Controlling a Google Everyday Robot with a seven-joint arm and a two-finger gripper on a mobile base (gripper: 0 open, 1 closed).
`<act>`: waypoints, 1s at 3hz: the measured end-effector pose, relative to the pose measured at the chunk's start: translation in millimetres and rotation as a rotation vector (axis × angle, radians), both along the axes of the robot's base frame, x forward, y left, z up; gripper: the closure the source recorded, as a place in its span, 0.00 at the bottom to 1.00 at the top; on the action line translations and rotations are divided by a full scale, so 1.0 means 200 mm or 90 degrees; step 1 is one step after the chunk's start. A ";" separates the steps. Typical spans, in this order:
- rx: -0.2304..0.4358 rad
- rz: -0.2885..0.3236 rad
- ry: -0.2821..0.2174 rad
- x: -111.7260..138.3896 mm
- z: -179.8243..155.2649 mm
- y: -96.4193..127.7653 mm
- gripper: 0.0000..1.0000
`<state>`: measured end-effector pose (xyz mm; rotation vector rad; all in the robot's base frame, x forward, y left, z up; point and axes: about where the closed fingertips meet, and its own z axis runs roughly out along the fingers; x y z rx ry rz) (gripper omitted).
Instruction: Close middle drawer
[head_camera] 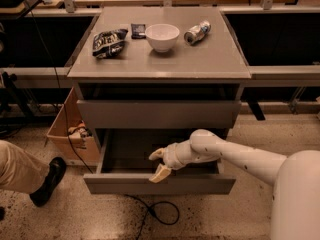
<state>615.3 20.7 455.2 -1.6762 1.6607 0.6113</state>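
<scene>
The middle drawer [120, 184] is a wide grey drawer with a plain flat front. It stands pulled far out below the taller grey drawer front [155, 115], and its bare grey inside shows. My gripper [159, 164] reaches in from the right on the white arm [235, 156]. It hangs just above the inside of the drawer's front panel, near the middle. Its two tan fingers [161, 174] are spread apart and hold nothing. The lowest drawer front is hidden under the open drawer.
On the cabinet top stand a white bowl [162, 36], a dark snack bag [109, 41], a small dark packet [138, 30] and a lying can [197, 32]. A cardboard box [67, 134] sits left of the cabinet. A person's leg and black shoe [46, 182] are at lower left. A cable [161, 212] lies on the floor.
</scene>
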 end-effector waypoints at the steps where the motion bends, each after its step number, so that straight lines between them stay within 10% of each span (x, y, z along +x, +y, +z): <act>1: 0.000 0.000 0.000 -0.02 0.01 0.00 0.78; 2: -0.017 -0.009 -0.020 0.03 0.11 -0.09 0.99; 3: -0.027 -0.026 -0.039 0.07 0.28 -0.21 1.00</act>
